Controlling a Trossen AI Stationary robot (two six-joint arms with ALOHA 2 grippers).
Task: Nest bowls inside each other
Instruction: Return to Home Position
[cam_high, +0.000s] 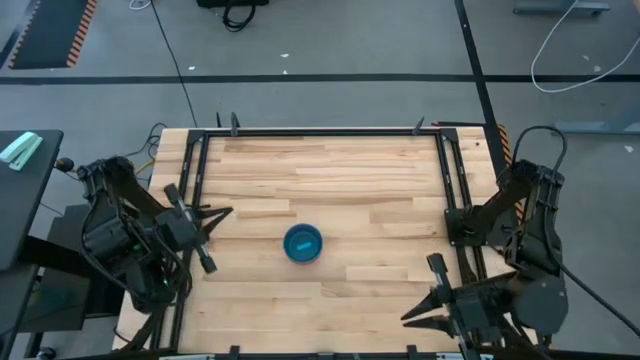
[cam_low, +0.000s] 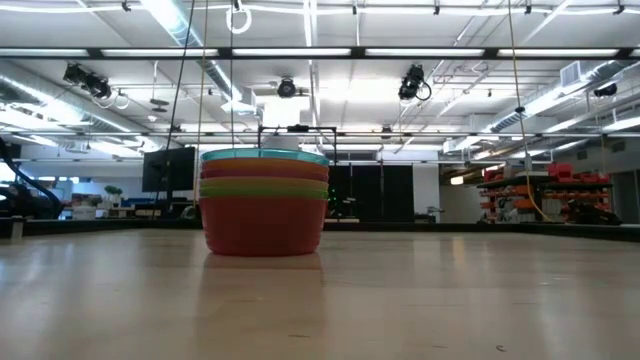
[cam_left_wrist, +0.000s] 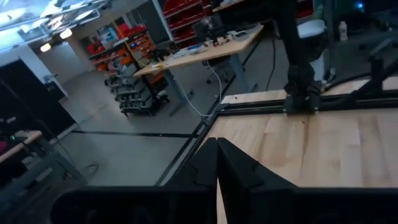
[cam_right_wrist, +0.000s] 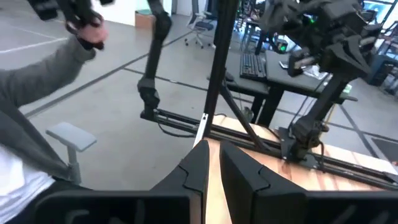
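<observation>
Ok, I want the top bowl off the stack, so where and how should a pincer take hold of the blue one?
Take the blue bowl by its rim, coming straight down from above, with one finger inside the wall and one outside. It sits upright, open side up, nested on top of the stack. Probably only its rim is free, since the bowls below cover its sides.

Left arm (cam_high: 120, 225): is folded at the table (cam_high: 330, 170)'s left edge; left gripper (cam_high: 222, 213) is pointed inward, fingers (cam_left_wrist: 245, 171) pressed together. Right arm (cam_high: 530, 230): is folded at the right edge; right gripper (cam_high: 408, 315) is pointed inward, fingers slightly open.
</observation>
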